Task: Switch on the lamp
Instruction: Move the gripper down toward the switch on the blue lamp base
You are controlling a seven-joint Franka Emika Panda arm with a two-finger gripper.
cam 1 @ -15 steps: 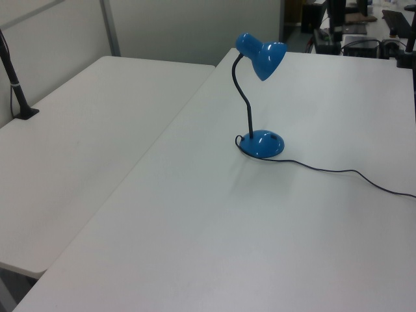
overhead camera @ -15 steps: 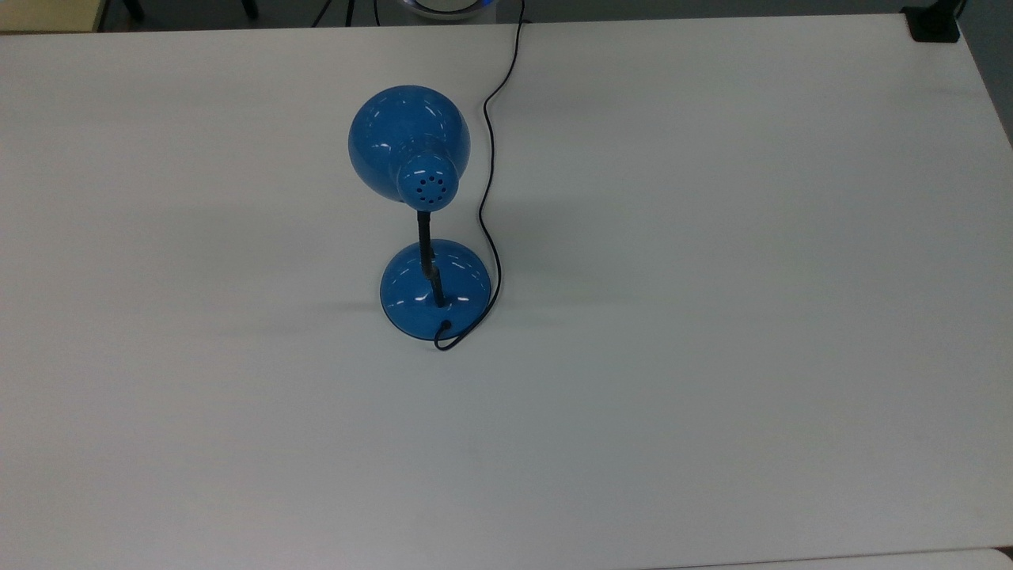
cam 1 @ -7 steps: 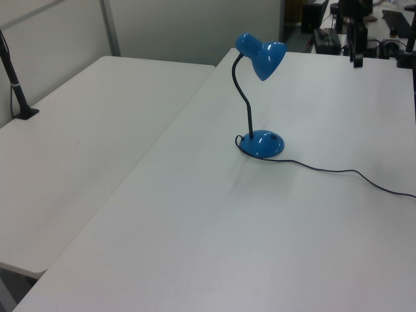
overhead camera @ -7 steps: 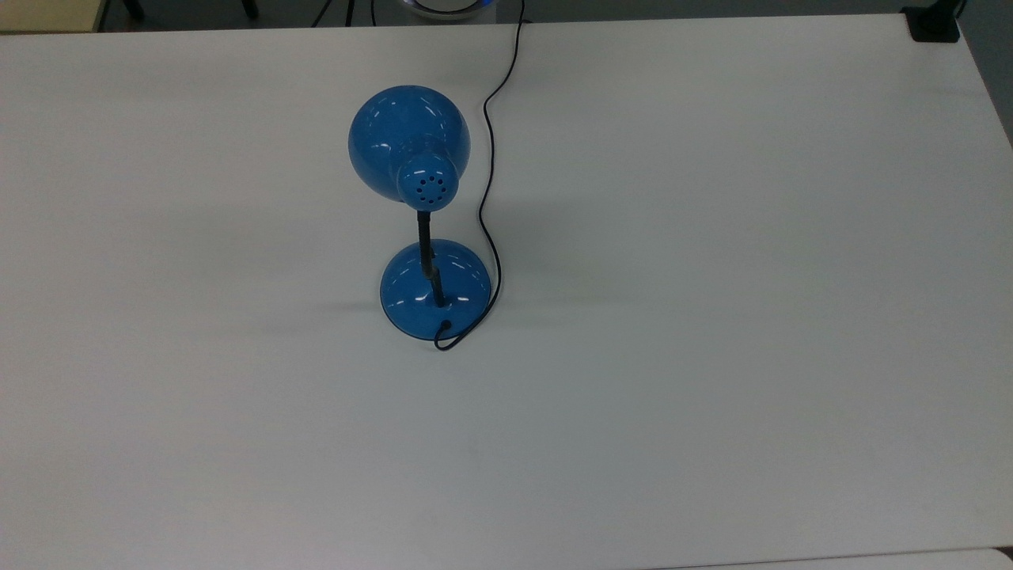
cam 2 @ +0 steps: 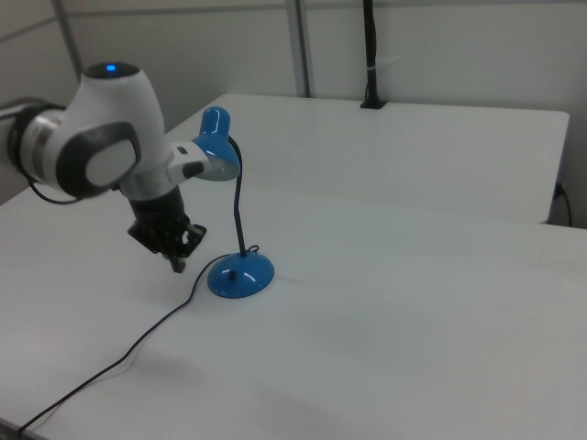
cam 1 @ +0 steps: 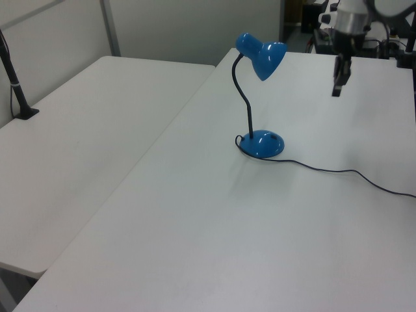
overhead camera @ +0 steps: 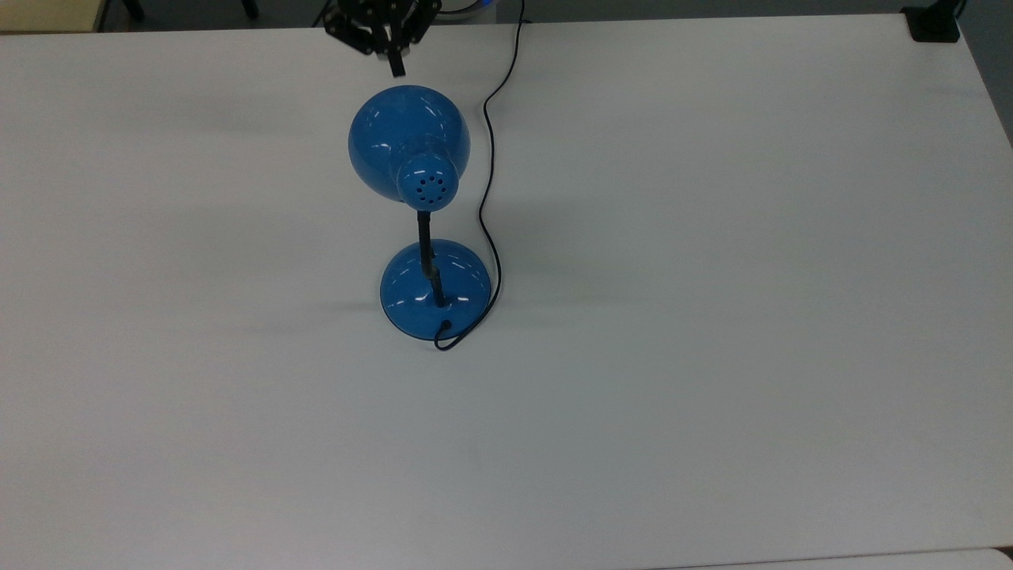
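The gripper [cam 1: 337, 91] is seen pinched almost closed, holding nothing, hanging above the table [overhead camera: 712, 317] near the lamp [overhead camera: 419, 190]. The lamp stands mid-table (its light looks off). The switch on its base [cam 2: 240, 275] should be pressed gently, straight down.

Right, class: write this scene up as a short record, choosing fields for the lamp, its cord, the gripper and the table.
lamp: blue desk lamp, standing upright on its round base
lit: no glow visible
cord: thin black cord, trailing from the base across the table
gripper: gripper hanging above the table, apart from the lamp, holding nothing
table: white table
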